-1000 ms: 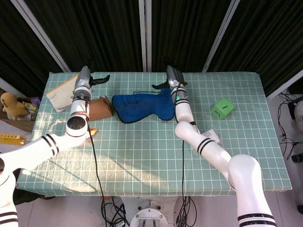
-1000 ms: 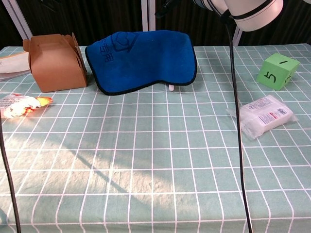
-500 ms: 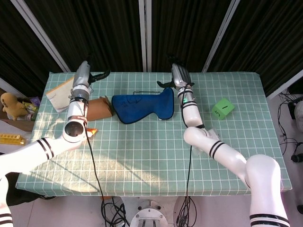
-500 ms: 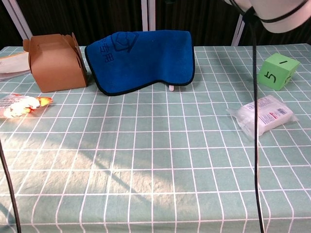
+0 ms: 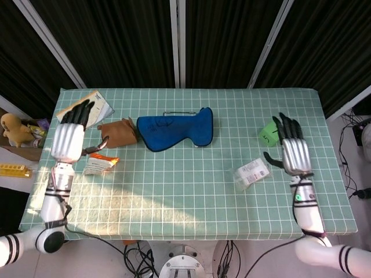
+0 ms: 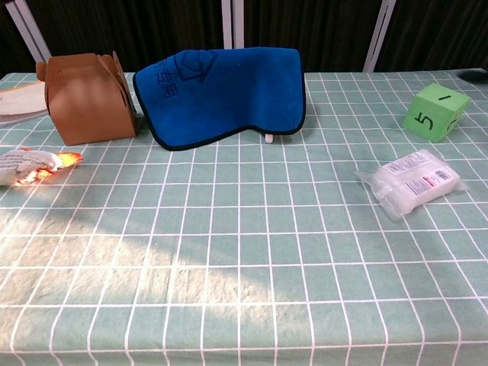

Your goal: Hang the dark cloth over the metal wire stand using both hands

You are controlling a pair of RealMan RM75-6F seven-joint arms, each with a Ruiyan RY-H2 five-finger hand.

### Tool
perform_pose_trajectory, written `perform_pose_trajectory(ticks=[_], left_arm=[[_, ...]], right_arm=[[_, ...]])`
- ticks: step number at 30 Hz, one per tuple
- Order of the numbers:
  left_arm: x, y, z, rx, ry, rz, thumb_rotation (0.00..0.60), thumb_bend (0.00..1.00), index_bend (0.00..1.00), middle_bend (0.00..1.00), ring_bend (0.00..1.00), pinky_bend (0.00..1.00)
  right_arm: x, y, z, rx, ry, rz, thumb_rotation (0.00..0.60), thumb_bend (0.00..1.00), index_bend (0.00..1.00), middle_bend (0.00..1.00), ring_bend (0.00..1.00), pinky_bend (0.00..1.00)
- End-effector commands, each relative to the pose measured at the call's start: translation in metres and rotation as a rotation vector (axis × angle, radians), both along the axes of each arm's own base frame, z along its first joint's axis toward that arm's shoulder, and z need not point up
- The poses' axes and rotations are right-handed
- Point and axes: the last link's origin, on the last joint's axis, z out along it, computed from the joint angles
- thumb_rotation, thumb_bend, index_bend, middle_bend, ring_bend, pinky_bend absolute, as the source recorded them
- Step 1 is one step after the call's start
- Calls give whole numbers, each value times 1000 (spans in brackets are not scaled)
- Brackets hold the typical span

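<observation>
Head view shows both arms withdrawn from the upper centre of the frame, where they stood half a second ago. The left hand [image 5: 68, 139] now sits at the left edge, fingers spread and holding nothing; the right hand [image 5: 293, 149] at the right edge, likewise released. The dark cloth [image 6: 221, 91] hangs draped over the metal wire stand [image 5: 179, 113] at upper centre, beside a brown box [image 6: 88, 97]. Judgement: hanging appears complete; hands have retired.

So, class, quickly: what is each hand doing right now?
Left hand: open, fingers apart, holding nothing.
Right hand: open, fingers apart, holding nothing.
</observation>
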Motion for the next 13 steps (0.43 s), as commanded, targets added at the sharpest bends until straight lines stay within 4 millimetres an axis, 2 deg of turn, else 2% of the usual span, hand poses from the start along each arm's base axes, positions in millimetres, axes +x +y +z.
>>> perform_pose_trajectory(ticks=[1, 2, 3, 4, 6, 9, 13], left_arm=[[-57, -92, -11, -52, 199, 14, 420, 202, 101, 72, 86, 190], [-65, -101, -12, -59, 219, 7, 490, 193, 101, 69, 86, 191], [-74, -111, -13, -63, 235, 1, 522, 181, 101, 67, 86, 191], [-80, -117, -14, -67, 238, 3, 526, 163, 101, 67, 86, 190], [-92, -130, -16, -72, 222, 32, 505, 130, 100, 67, 86, 189], [-103, -140, -14, -82, 199, 77, 448, 105, 90, 67, 86, 189], [-109, -146, -12, -91, 190, 103, 421, 98, 77, 67, 86, 189]], right_arm=[[-58, 93, 12, -34, 107, -118, 600, 176, 0, 0, 0, 0], [-66, 102, 10, -34, 106, -138, 600, 176, 0, 0, 0, 0], [-74, 112, 8, -31, 108, -162, 600, 176, 0, 0, 0, 0], [-81, 120, 6, -25, 117, -186, 600, 176, 0, 0, 0, 0], [-90, 135, 5, -24, 145, -210, 600, 176, 0, 0, 0, 0], [-91, 148, 2, -22, 171, -200, 600, 178, 0, 0, 0, 0], [-89, 153, 1, -12, 181, -183, 600, 182, 0, 0, 0, 0]])
